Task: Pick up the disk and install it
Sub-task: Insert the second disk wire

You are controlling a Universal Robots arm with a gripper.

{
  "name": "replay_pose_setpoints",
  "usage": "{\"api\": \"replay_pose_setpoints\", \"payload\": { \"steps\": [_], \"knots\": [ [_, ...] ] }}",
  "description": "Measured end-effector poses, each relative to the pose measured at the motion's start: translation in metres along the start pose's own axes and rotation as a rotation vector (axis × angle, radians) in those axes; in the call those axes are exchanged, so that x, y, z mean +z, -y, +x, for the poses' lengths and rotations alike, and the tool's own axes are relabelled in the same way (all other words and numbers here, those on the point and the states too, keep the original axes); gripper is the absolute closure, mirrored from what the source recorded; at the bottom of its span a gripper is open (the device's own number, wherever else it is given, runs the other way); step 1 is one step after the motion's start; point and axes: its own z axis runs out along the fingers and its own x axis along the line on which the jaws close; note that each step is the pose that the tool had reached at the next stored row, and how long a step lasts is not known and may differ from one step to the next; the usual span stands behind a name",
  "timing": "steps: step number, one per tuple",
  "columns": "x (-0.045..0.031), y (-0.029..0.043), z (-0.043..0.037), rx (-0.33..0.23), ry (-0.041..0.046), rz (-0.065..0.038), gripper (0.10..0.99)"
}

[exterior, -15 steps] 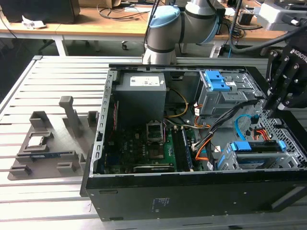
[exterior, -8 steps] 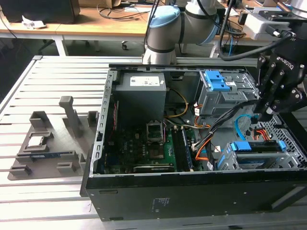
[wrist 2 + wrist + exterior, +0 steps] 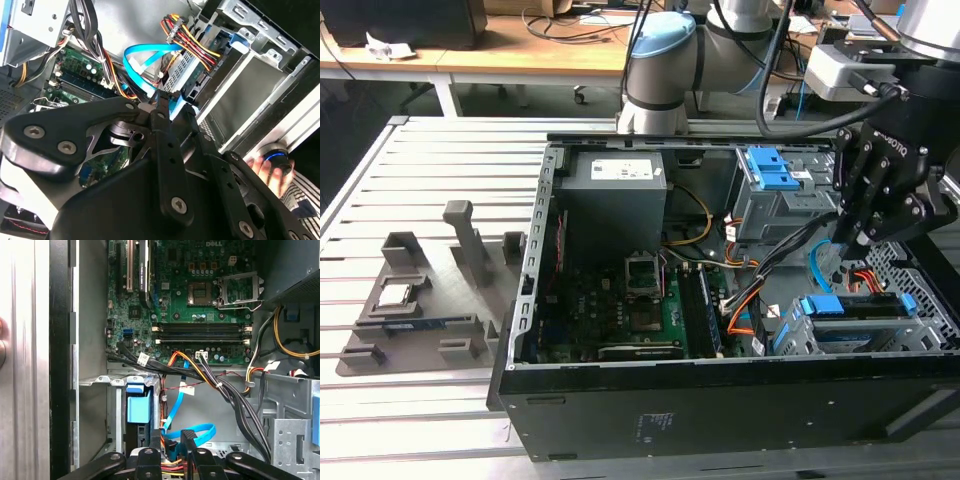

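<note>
Exterior view: gripper (image 3: 842, 232) (fingers pressed together) hovers above the disk (image 3: 848, 308) in its bay.

Arm (image 3: 660, 60): pale grey tubes, light-blue joint caps, black cables alongside. Gripper (image 3: 860, 225): black, angular linkage fingers (image 3: 165, 145), silver screws at pivots, white lettering on body; white-grey camera housing (image 3: 845, 70) at its 12 o'clock.

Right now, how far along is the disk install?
Done, seemingly: the disk, blue rails showing, lies in the lower drive cage of the case. In hand: nothing visibly held; the hand hangs just above it. Left: whether it is fully seated can't be judged.
</note>
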Motion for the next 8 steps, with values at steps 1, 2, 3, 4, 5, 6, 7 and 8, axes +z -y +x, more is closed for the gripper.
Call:
{"api": "replay_pose_setpoints", "payload": {
  "steps": [1,2,3,4,5,6,7,8],
  "knots": [
    [0.0001,0.0,0.0,0.0,0.0,0.0,0.784],
    [0.0,0.0,0.0,0.0,-0.0001,0.0,0.8],
    [0.0001,0.0,0.0,0.0,-0.0001,0.0,0.867],
    [0.0001,0.0,0.0,0.0,-0.0002,0.0,0.867],
    [0.0001,-0.0001,0.0,0.0,-0.0003,0.0,0.925],
    [0.0001,0.0,0.0,0.0,-0.0004,0.0,0.925],
    [0.0001,0.0,0.0,0.0,-0.0005,0.0,0.925],
    [0.0001,0.0,0.0,0.0,-0.0006,0.0,0.925]
  ]
}}
